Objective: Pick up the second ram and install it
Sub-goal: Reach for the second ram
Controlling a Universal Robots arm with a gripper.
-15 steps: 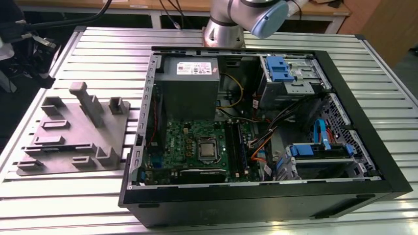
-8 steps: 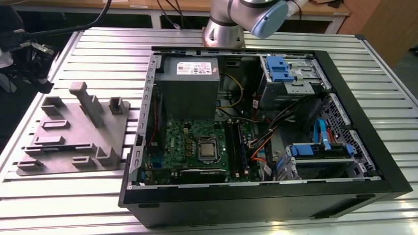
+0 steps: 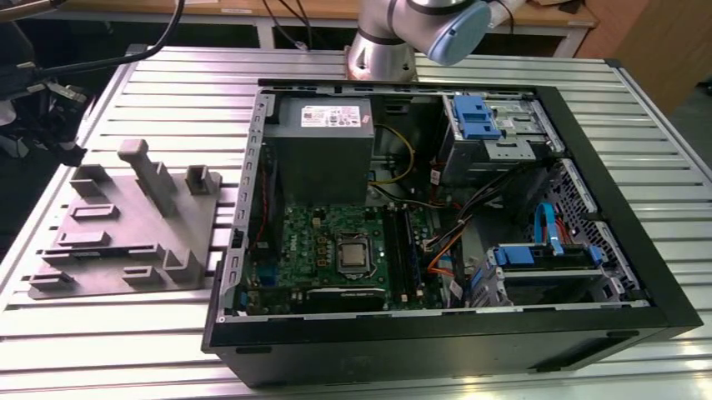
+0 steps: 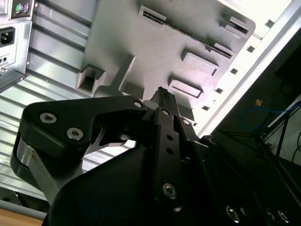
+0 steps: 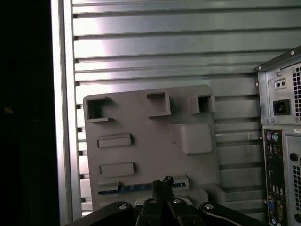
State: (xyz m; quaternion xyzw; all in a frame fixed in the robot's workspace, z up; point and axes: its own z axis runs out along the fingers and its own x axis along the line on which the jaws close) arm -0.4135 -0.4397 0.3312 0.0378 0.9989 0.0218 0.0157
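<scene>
The second ram point(image 5: 128, 188) is a thin dark-blue board standing on edge in a slot of the grey fixture block point(image 5: 150, 150). In both wrist views my gripper point(image 5: 162, 181) point(image 4: 162, 94) hangs well above the fixture. Its fingertips are together with nothing between them, and they are off to the side of that slot. The grey fixture point(image 3: 122, 225) lies at the exterior view's left on the slatted table. The open computer case point(image 3: 445, 208) holds the green motherboard point(image 3: 323, 246). Its long memory slots point(image 3: 403, 246) run beside the processor socket.
The arm's base and elbow point(image 3: 445, 29) stand behind the case. Inside the case are a grey power supply point(image 3: 323, 133), blue drive cages point(image 3: 489, 125) and orange and black cables point(image 3: 445, 250). The case's rear panel point(image 5: 282, 141) borders the fixture. The table's edge point(image 5: 61, 117) runs along the fixture's other side.
</scene>
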